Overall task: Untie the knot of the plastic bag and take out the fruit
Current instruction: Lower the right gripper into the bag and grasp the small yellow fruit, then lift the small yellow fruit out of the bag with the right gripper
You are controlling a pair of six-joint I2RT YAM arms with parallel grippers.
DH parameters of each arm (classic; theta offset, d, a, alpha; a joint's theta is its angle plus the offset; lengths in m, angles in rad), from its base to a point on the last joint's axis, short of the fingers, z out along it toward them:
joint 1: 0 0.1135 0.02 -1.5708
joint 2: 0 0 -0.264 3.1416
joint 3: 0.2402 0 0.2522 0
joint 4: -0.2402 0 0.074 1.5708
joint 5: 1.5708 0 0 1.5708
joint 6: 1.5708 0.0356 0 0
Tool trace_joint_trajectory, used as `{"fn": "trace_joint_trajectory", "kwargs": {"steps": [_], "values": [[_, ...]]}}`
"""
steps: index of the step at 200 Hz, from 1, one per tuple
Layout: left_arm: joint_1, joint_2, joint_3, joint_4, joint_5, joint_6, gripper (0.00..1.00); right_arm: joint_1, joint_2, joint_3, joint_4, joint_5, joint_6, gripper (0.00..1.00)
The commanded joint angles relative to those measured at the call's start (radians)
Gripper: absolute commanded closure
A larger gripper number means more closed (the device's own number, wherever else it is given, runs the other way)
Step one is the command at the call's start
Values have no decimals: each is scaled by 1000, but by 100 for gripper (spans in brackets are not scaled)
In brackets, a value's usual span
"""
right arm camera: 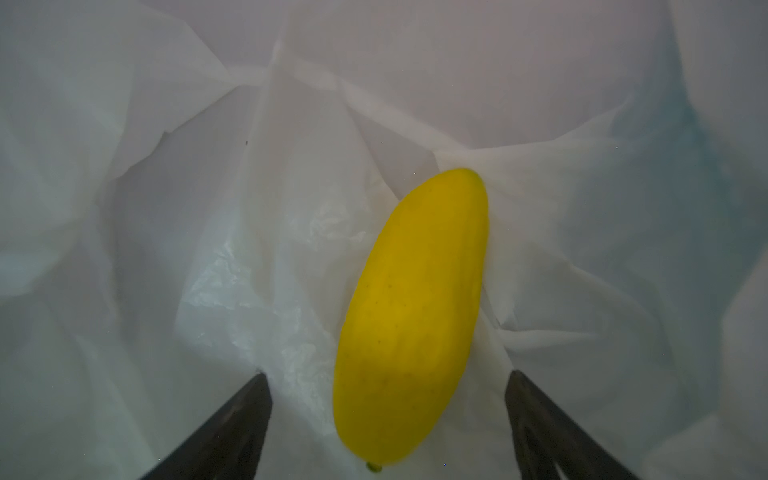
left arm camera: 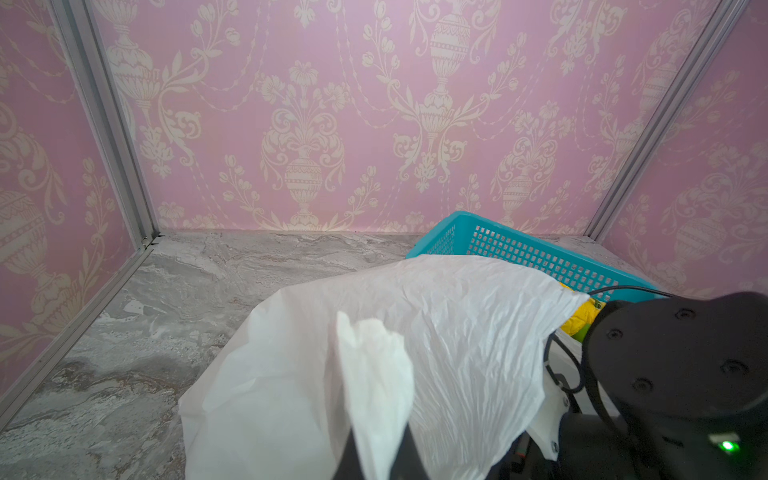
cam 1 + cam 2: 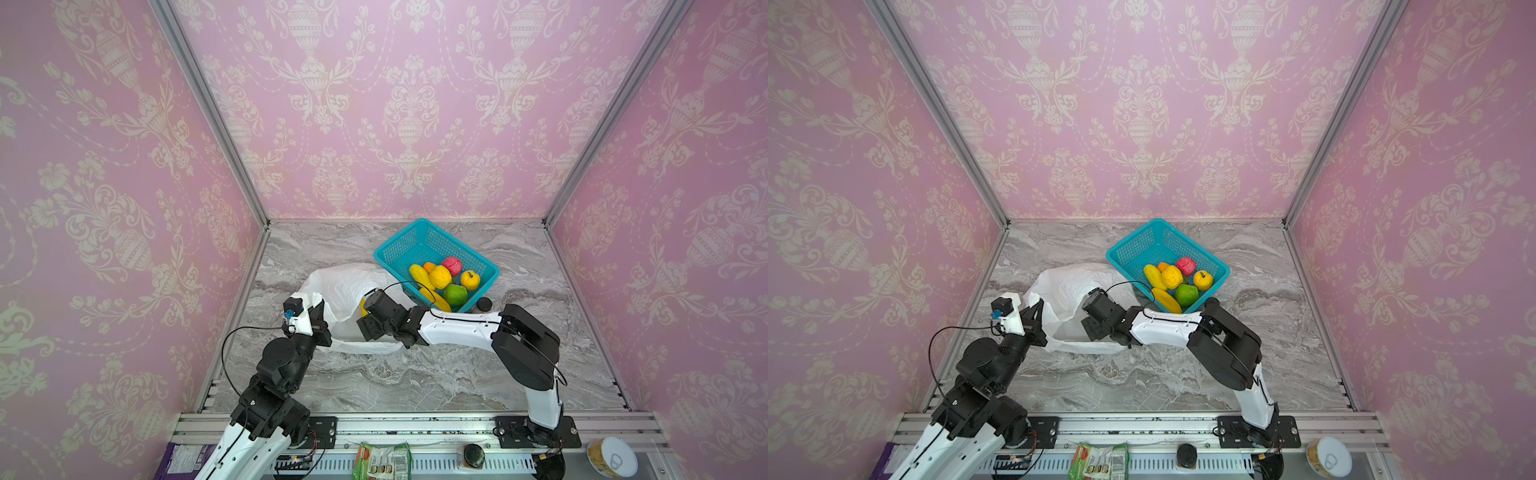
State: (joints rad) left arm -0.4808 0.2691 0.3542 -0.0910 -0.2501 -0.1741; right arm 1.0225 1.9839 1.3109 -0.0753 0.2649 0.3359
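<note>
The white plastic bag (image 3: 345, 286) (image 3: 1067, 286) lies crumpled on the marble table, its mouth facing my right arm. No knot is in view. My left gripper (image 3: 320, 309) (image 2: 380, 440) is shut on a bunched strip of the bag's edge and holds it up. My right gripper (image 1: 386, 378) is inside the bag and open. A yellow mango-shaped fruit (image 1: 411, 316) lies between its fingers, touching neither. In both top views that gripper shows in the bag's open mouth. Several more fruits (image 3: 440, 276) (image 3: 1173, 276) sit in the teal basket (image 3: 399, 237) (image 3: 1129, 241).
A small dark-lidded jar (image 3: 484, 304) stands against the basket's near corner, beside my right forearm. The basket (image 2: 519, 249) touches the bag's far right side. On the front rail lie a green packet (image 3: 382, 459), a dark round knob (image 3: 473, 455) and a tin can (image 3: 611, 457).
</note>
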Motion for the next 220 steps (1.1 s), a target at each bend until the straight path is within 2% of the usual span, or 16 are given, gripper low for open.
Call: {"fn": "trace_joint_trajectory", "kwargs": {"steps": [1,30,68,98,128,183,206,220], "values": [[-4,1,-35,3,-30,-9,100,18,10,-21,24,5,26,7],[-3,4,-84,37,-30,-33,100,18,76,0,34,13,47,8],[-3,17,-124,54,-25,-65,100,26,106,31,12,29,64,32],[-5,48,-187,108,-36,-109,100,27,53,5,36,18,73,47],[-5,107,-190,126,-49,-108,100,28,-30,-22,60,-10,75,60],[-8,229,-198,211,-64,-106,100,27,-167,-127,146,-39,66,62],[-9,233,-196,221,-79,-100,100,28,-181,-126,134,-79,37,66],[-9,215,-193,216,-88,-95,100,28,-204,-192,142,-102,10,67]]}}
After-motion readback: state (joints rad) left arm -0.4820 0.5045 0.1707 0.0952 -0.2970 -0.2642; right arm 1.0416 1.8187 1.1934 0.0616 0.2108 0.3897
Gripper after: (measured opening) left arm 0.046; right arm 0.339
